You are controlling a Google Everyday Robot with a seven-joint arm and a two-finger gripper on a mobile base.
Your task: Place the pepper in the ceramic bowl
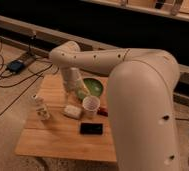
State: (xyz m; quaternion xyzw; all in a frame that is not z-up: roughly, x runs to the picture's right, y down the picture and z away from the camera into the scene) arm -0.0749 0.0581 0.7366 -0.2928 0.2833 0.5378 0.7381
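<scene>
Pepper [103, 112] half-hidden, gripper [80, 93] at ceramic bowl [94, 86]

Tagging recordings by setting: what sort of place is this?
Probably a lab or test room, not a home: loose cables and a power brick on the floor, and a small wooden table as test stand. The gripper hangs beside the bowl.
</scene>
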